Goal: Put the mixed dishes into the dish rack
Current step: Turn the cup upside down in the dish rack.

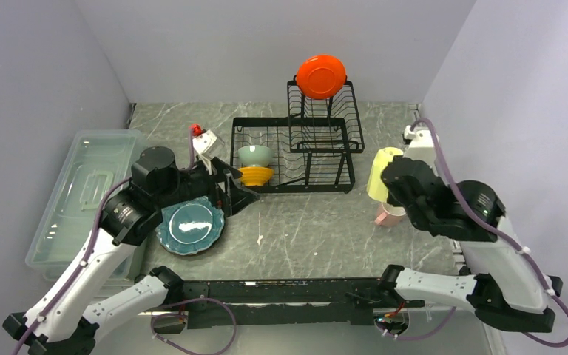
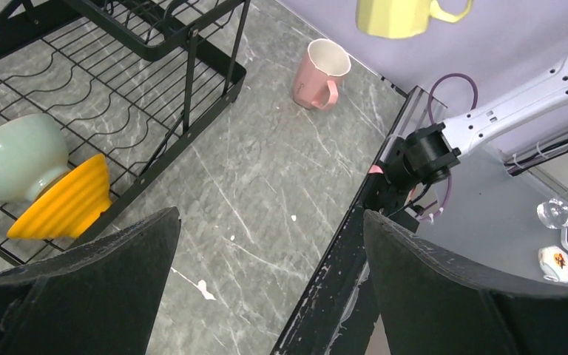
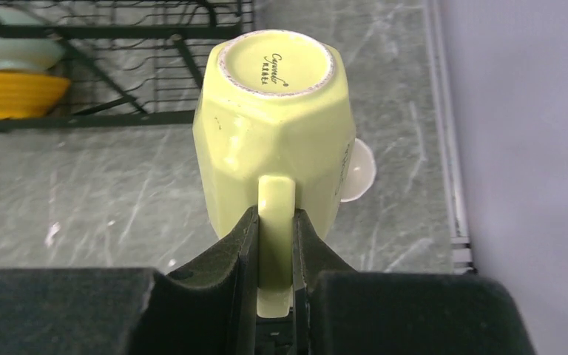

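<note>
My right gripper (image 3: 275, 222) is shut on the handle of the pale yellow mug (image 3: 274, 126), which hangs upside down in the air right of the dish rack (image 1: 296, 148). Below it the pink mug (image 2: 318, 74) stands on the table. In the rack's lower tray lie the pale green bowl (image 1: 254, 154) and the orange-yellow bowl (image 1: 255, 175). The small orange-red plate (image 1: 321, 76) stands on the raised basket tier. Teal plates (image 1: 189, 226) lie stacked on the table at the left. My left gripper (image 2: 270, 251) is open above the bare table, just right of those plates, holding nothing.
A clear plastic lidded bin (image 1: 81, 200) lies along the left wall. A small red-and-white part of my left arm shows left of the rack. The black bar (image 1: 288, 292) at the near table edge joins the arm bases. Walls close in on both sides.
</note>
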Robot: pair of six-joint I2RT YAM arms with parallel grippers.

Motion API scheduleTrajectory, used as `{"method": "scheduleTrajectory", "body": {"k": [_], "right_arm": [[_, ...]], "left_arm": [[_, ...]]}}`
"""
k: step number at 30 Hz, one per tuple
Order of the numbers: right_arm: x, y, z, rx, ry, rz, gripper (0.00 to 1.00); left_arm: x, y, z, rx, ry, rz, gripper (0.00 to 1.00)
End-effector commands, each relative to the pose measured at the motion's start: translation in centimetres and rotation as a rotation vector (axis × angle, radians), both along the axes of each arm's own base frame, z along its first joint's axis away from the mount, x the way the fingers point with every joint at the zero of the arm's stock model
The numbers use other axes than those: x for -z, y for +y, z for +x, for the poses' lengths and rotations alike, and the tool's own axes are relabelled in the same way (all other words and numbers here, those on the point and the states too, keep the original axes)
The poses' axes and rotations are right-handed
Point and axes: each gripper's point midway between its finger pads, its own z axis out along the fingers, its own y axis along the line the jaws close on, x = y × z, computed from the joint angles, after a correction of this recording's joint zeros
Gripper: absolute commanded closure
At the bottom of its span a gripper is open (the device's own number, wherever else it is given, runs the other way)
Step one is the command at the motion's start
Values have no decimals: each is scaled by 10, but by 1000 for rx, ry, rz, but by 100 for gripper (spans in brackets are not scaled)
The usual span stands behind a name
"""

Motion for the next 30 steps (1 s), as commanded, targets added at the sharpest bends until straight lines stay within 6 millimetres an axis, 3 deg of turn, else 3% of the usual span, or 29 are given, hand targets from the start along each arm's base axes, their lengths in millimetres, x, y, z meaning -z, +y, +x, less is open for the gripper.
{"method": "scheduleTrajectory", "body": {"k": [1,4,9,14,26,30], "right_arm": [[-27,-27,26,216,-135,-85,100],[-20,-29,48,233,-104,-117,100],[-13,-56,90,312,-126,-70,100],[-4,-59,122,338,-165,-30,100],[30,-100,181,360,-331,38,100],[35,-102,197,303,-404,46,100]], "left_arm": [[0,5,-6,9,-32,4,1],[1,6,-9,13,-28,2,1],[6,10,-15,13,-22,8,1],[15,14,-17,12,-20,30,1],[47,20,-11,-11,-24,109,1],[56,23,-8,-32,-36,122,1]]}}
